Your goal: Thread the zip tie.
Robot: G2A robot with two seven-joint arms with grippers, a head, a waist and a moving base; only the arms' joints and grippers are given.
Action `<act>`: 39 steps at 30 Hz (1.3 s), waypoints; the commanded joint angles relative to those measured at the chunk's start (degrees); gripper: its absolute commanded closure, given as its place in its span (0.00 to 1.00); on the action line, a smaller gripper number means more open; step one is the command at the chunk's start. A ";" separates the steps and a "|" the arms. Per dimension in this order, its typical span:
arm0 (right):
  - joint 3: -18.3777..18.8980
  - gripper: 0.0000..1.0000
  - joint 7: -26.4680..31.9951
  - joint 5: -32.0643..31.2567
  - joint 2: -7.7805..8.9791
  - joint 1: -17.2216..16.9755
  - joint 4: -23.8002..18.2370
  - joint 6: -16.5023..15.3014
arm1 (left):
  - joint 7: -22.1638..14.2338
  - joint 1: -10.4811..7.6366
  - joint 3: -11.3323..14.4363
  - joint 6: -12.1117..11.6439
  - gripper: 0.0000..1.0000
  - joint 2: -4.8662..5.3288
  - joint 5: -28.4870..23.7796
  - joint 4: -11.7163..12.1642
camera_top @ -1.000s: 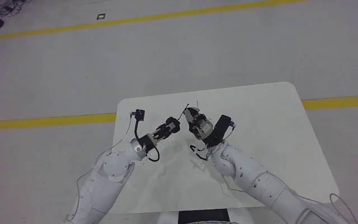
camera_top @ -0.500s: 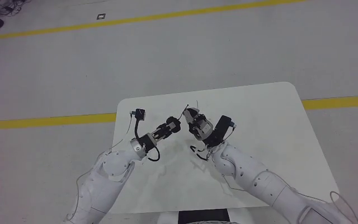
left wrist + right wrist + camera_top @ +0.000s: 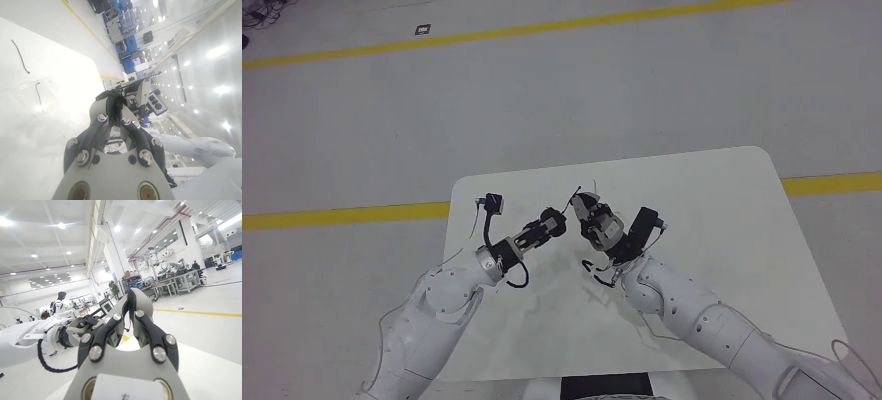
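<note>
Between both closed jaws, zip tie (image 3: 129, 319) seemingly spans.

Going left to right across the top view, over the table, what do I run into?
Left arm's camera box → left claw → right claw → right arm's camera box. The zip tie overlaps the claws, so it's left out.

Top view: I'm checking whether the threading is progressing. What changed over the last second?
Barely anything: the left tool crept slightly toward the right tool. Both stay shut on the zip tie, held above the table.
</note>
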 commanded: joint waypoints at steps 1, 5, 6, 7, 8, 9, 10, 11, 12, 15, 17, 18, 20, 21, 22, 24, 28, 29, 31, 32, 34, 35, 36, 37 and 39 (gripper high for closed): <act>-0.18 1.00 -0.14 0.06 0.03 0.15 0.07 0.00 | -0.36 -0.06 0.05 0.00 1.00 -0.03 -0.25 0.00; -0.69 1.00 -0.03 0.30 0.09 0.44 0.27 0.00 | -0.82 -0.08 0.06 0.00 1.00 -0.12 -0.80 -0.13; -0.90 1.00 0.22 0.52 0.10 0.53 0.32 0.00 | -0.86 -0.06 0.05 0.00 1.00 -0.15 -0.89 -0.20; -1.05 1.00 0.33 0.61 0.11 0.58 0.39 0.00 | -0.90 -0.05 0.04 0.00 1.00 -0.17 -0.94 -0.23; -1.23 1.00 0.52 0.78 0.11 0.60 0.45 0.00 | -0.94 -0.03 0.01 0.00 1.00 -0.19 -0.97 -0.24; -1.41 1.00 0.61 0.99 0.13 0.67 0.49 0.00 | -0.94 -0.02 -0.05 0.00 1.00 -0.21 -1.01 -0.28; -1.52 1.00 0.59 1.08 0.14 0.71 0.52 0.00 | -0.96 0.00 -0.09 0.00 1.00 -0.23 -1.03 -0.30; -1.67 1.00 0.56 1.23 0.15 0.70 0.52 0.00 | -0.96 0.03 -0.13 0.00 1.00 -0.25 -1.04 -0.32; -1.86 1.00 0.52 1.37 0.16 0.71 0.51 0.00 | -0.97 0.07 -0.18 0.00 1.00 -0.27 -1.04 -0.35; -2.11 1.00 0.04 1.86 0.19 0.78 0.47 0.00 | -1.00 0.18 -0.25 0.00 1.00 -0.33 -1.03 -0.34; -2.05 1.00 -0.73 2.14 0.23 0.81 0.53 0.00 | -1.04 0.26 -0.25 0.00 1.00 -0.38 -0.95 -0.25; -2.06 1.00 -0.88 2.31 0.25 0.82 0.50 0.00 | -1.06 0.28 -0.25 0.00 1.00 -0.40 -0.93 -0.21; -2.16 1.00 -0.92 2.59 0.31 0.96 0.53 0.00 | -1.12 0.30 -0.26 0.00 1.00 -0.45 -0.92 -0.19; -2.16 1.00 -1.09 2.79 0.34 1.00 0.50 0.00 | -1.13 0.31 -0.27 0.00 1.00 -0.47 -0.92 -0.20; -2.19 1.00 -1.46 3.35 0.35 0.89 0.31 0.00 | -1.13 0.32 -0.29 0.00 1.00 -0.49 -0.92 -0.21; -2.26 1.00 -1.83 4.04 0.46 0.91 0.21 0.00 | -1.12 0.35 -0.34 0.00 1.00 -0.54 -0.88 -0.23; -2.80 1.00 -2.35 5.81 0.64 0.98 -0.21 0.00 | -1.24 0.46 -0.31 0.00 1.00 -0.62 -0.73 -0.27; -3.01 1.00 -2.36 6.09 0.72 1.08 -0.22 0.00 | -1.29 0.46 -0.30 0.00 1.00 -0.64 -0.70 -0.26; -3.34 1.00 -2.39 6.41 0.84 1.21 -0.18 0.00 | -1.36 0.45 -0.28 0.00 1.00 -0.68 -0.75 -0.26; -3.53 1.00 -2.38 6.55 0.89 1.27 -0.19 0.00 | -1.42 0.44 -0.26 0.00 1.00 -0.70 -0.76 -0.28; -3.89 1.00 -2.46 6.80 1.01 1.47 -0.17 0.00 | -1.48 0.40 -0.25 0.00 1.00 -0.75 -0.77 -0.26; -4.02 1.00 -2.50 6.90 1.06 1.56 -0.16 0.00 | -1.51 0.39 -0.26 0.00 1.00 -0.77 -0.76 -0.26; -4.16 1.00 -2.52 6.99 1.13 1.67 -0.06 0.00 | -1.50 0.38 -0.27 0.00 1.00 -0.80 -0.76 -0.26; -4.23 1.00 -2.55 7.03 1.18 1.75 0.02 0.00 | -1.48 0.38 -0.29 0.00 1.00 -0.81 -0.75 -0.25; -4.27 1.00 -2.71 7.15 1.27 1.89 0.13 0.00 | -1.37 0.40 -0.40 0.00 1.00 -0.84 -0.69 -0.18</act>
